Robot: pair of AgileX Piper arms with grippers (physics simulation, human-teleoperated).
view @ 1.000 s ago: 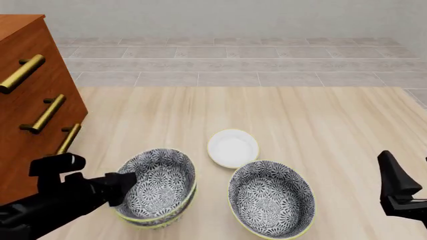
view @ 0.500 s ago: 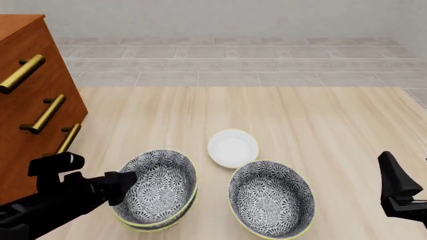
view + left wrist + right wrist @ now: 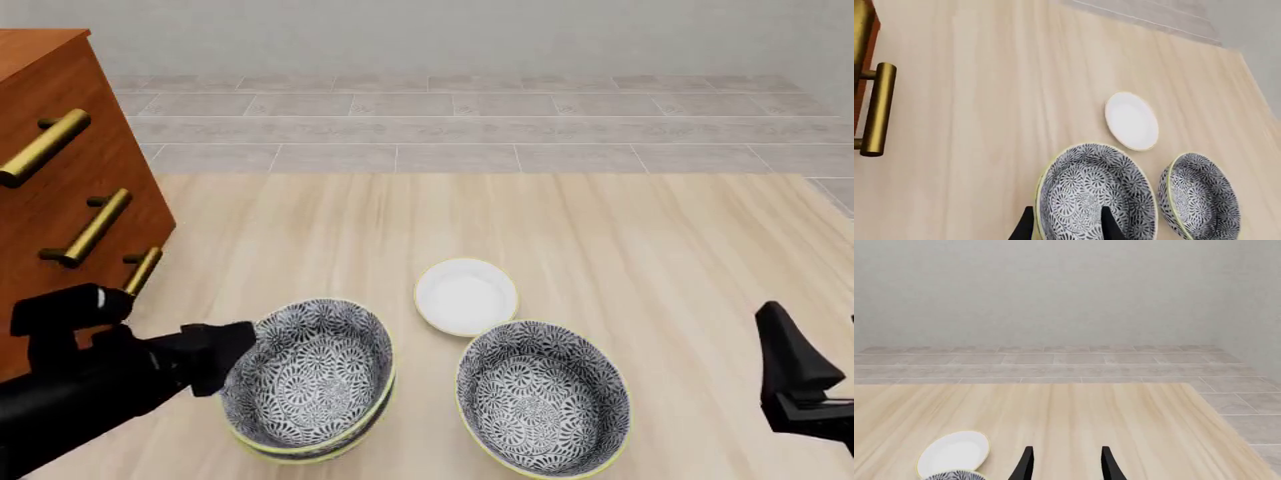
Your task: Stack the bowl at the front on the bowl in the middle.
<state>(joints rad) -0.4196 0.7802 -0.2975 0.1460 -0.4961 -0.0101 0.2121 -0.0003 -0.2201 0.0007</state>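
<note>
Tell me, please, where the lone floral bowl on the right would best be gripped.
Probably by its thin upright rim: the lone floral bowl is too wide to span, and it stands open-topped. The right gripper, open, could drop one finger inside and one outside, on the right-hand side, away from the white dish.

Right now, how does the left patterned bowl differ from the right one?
The left bowl sits nested on another bowl whose rim shows beneath it; the right bowl sits alone on the table. The left gripper is at the left bowl's rim; nothing is near the right bowl. Both share the grey floral pattern and yellow-green rim.
</note>
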